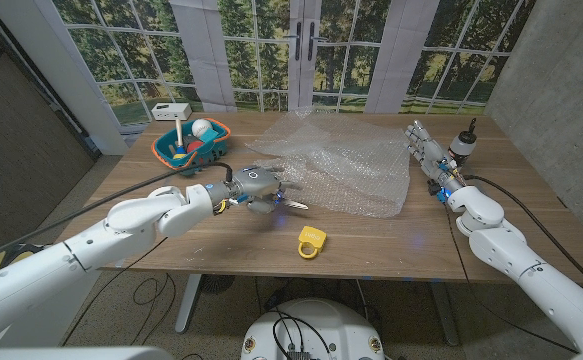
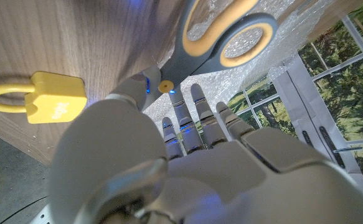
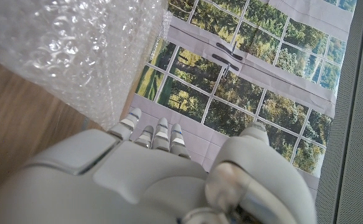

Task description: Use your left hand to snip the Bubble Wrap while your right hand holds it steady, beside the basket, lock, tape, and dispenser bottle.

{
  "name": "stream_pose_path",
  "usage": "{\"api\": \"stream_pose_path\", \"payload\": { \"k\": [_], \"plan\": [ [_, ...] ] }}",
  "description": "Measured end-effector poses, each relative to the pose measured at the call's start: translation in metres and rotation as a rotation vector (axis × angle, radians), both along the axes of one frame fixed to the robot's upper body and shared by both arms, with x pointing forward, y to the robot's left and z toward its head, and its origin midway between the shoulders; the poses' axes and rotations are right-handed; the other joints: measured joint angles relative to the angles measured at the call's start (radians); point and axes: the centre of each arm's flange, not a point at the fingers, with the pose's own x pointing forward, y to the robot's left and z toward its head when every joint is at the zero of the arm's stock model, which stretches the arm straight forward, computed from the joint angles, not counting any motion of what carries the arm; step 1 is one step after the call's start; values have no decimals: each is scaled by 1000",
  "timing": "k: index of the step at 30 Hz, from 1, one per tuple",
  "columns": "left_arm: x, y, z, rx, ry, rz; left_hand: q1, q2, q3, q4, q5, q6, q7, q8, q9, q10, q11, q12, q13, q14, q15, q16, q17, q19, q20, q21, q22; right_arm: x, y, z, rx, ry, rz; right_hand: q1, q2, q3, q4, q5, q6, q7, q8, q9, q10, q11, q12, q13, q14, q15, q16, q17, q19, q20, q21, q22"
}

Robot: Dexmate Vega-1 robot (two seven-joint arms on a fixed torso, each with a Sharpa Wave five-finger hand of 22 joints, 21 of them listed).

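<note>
- The bubble wrap (image 1: 336,170) lies spread over the middle of the bench (image 1: 391,255), a rumpled clear sheet reaching from near the basket (image 1: 193,146) across to your right hand (image 1: 423,152).
- Judged by its look, the sheet is very light, limp and slick. It will slide and bunch under any sideways push, and it will fold away from blades unless held taut.
- Your left hand (image 1: 256,188) sits at the sheet's near left edge, holding a pair of scissors (image 2: 221,40) with grey and yellow handles. Its fingers (image 2: 182,121) are closed on the scissors, so treat the grip as confirmed.
- Your right hand stands at the sheet's far right edge, fingers (image 3: 145,134) extended and close together beside the plastic. No hold on the sheet is visible. Contact cannot be confirmed.
- Recommended hold: press the right hand down on the sheet near its edge, or pinch the edge itself, so the cut line stays stretched toward the left hand.
- A yellow lock (image 1: 311,241) lies on bare wood just in front of the sheet, close to the left hand. The bottle (image 1: 462,141) stands to the right of the right hand. Keep clear of both.
</note>
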Motion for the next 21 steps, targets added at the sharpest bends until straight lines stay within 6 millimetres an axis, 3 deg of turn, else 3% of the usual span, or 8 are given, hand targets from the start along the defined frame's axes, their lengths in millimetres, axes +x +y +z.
{"api": "stream_pose_path", "payload": {
  "k": [7,16,21],
  "plan": [
    [0,0,7,-56,2,-20,0,0,1,1,8,18,18,0,0,0,0,0,0,0,0,0,15,4,4,8,0,0,0,2,1,-5,1,0,0,0,0,0,0,0,0,0,0,0,0,0,0,0,0,0,0,0,0,0],
    [1,-1,11,-91,1,-35,7,-7,1,1,16,27,19,4,0,2,2,0,0,9,1,7,27,11,4,8,0,-1,-1,3,2,-9,1,0,0,4,4,0,0,0,0,0,4,4,0,0,6,-6,0,0,0,0,0,0],
    [1,-2,12,-113,4,-45,7,-7,10,-8,33,31,23,4,3,2,2,0,0,65,-2,22,37,48,37,15,0,-3,-1,2,3,-10,0,0,0,6,2,0,0,0,0,0,4,4,0,0,6,-6,0,0,0,0,0,0]
  ]
}}
